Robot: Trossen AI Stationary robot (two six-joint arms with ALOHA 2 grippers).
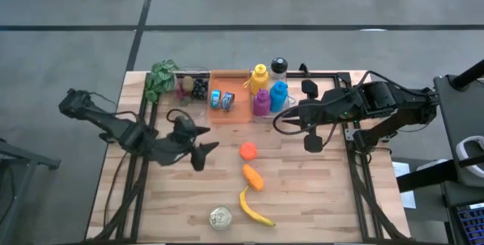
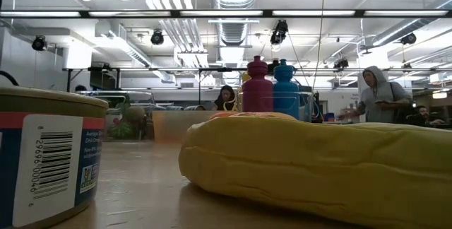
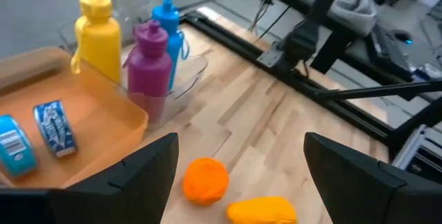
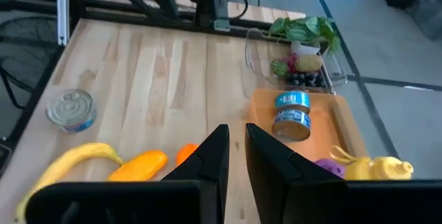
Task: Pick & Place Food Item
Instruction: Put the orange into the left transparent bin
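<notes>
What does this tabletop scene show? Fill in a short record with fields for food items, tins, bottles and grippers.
loose food: orange ball, orange pepper, banana
loose tin: silver can beside the banana
tray: two blue tins
bottles: yellow, purple, blue, clear with a black cap
left gripper: open, empty
right gripper: nearly shut, empty

The dark left arm reaches in from the worktop's left side, its two-finger left pincer (image 1: 203,153) spread wide above the wood. The dark right arm extends from the right, its right pincer (image 1: 311,134) nearly closed, holding nothing.
</notes>
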